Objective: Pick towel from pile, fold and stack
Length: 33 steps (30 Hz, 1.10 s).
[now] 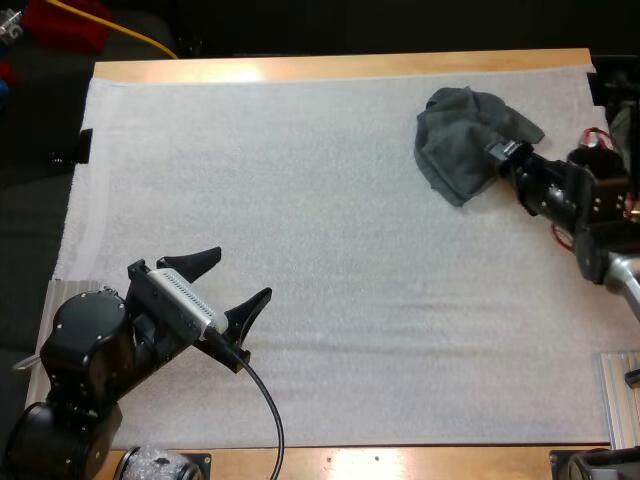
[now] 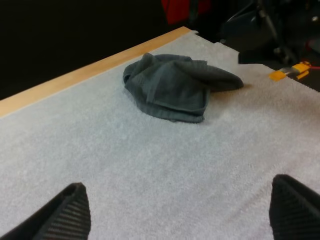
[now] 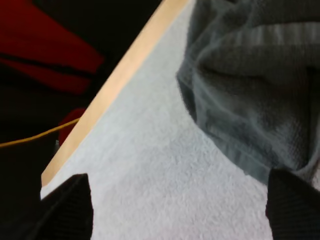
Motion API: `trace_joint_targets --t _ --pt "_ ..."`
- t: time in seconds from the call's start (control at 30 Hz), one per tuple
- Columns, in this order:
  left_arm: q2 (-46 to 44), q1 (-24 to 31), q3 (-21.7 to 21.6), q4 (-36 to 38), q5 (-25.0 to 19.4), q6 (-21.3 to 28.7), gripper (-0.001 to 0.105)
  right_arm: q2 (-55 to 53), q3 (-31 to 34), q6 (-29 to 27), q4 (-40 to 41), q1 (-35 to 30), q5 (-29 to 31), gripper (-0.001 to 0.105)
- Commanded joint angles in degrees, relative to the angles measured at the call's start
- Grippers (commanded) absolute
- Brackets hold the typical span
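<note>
Far right, crumpled towel (image 1: pixel 465 140), corner pointing right

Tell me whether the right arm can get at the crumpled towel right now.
Probably yes: its jaws stand open well above the edge of the towel, with nothing but bare mat around.

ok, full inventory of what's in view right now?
towel: 1, dark grey-green, crumpled at the mat's far right
mat: 1, white, covering the table
table: 1, wood, edge showing along the mat's far side
cable: 1, yellow, beyond the table's far left corner
left gripper: 1, black, open over bare mat at near left
right gripper: 1, black, open above the towel's right side
</note>
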Motion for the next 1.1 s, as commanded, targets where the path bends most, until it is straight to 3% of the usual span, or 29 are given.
trace_joint_targets --t 0.0,0.53,0.6,0.63,0.73,0.77,0.83,0.87,0.9,1.07 --pt "0.03 -0.12 -0.63 0.00 0.48 0.26 0.071 1.64 -1.15 0.84 -1.72 0.06 0.19 0.070" --pt "0.03 -0.12 -0.63 0.27 0.86 0.15 0.071 22.62 -11.52 6.31 -9.38 -0.04 8.83 0.070" --pt "0.03 -0.12 -0.63 0.27 0.86 0.15 0.071 26.11 -12.65 10.99 -11.56 -0.04 9.15 0.062" --pt "0.03 -0.12 -0.63 0.27 0.86 0.15 0.071 27.49 -12.80 13.74 -13.01 -0.04 9.14 0.049" --pt "0.03 -0.12 -0.63 0.27 0.86 0.15 0.071 28.00 -12.80 14.55 -13.32 -0.04 8.53 0.030" --pt "0.03 -0.12 -0.63 0.27 0.86 0.15 0.071 27.89 -12.80 14.46 -13.95 -0.04 7.36 0.017" --pt "0.03 -0.12 -0.63 0.27 0.86 0.15 0.071 27.62 -12.80 13.90 -14.34 -0.04 6.82 0.008" --pt "0.03 -0.12 -0.63 0.27 0.86 0.15 0.071 27.43 -12.80 13.07 -14.33 -0.04 6.62 0.004" --pt "0.03 -0.12 -0.63 0.27 0.86 0.15 0.071 25.55 -12.80 3.76 -14.33 -0.03 4.88 0.001" --pt "0.03 -0.12 -0.63 0.27 0.86 0.15 0.071 20.95 -12.80 -3.74 -11.91 0.93 2.66 0.001"
